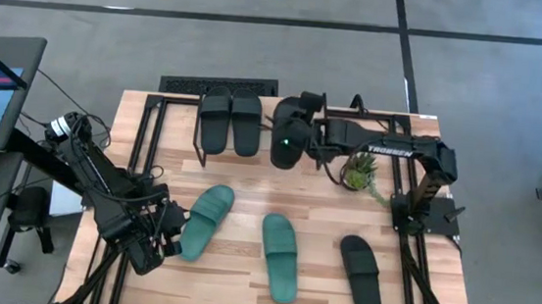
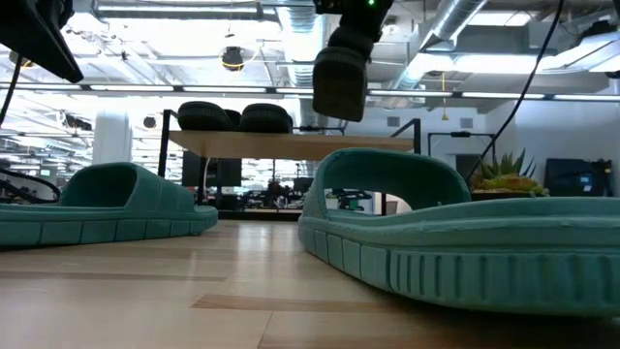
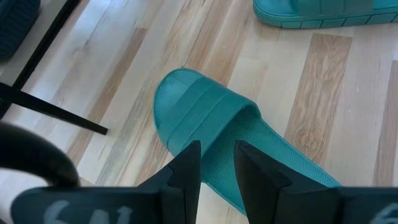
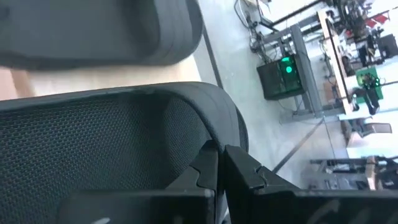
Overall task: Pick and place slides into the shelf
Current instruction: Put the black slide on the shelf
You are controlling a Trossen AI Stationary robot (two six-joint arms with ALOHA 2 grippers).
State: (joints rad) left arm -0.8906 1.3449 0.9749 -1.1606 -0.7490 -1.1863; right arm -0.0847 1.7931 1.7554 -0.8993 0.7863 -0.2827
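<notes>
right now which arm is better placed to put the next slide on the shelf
Right: the right gripper is shut on a black slide over the shelf. The left gripper only hovers above a teal slide.

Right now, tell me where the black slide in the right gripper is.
In the high view, the black slide hangs in the right gripper over the shelf, just right of the black pair and left of the plant.

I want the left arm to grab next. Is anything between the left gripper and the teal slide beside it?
Nothing visible: the left gripper hovers directly over the nearest teal slide, with only bare table around it.
</notes>
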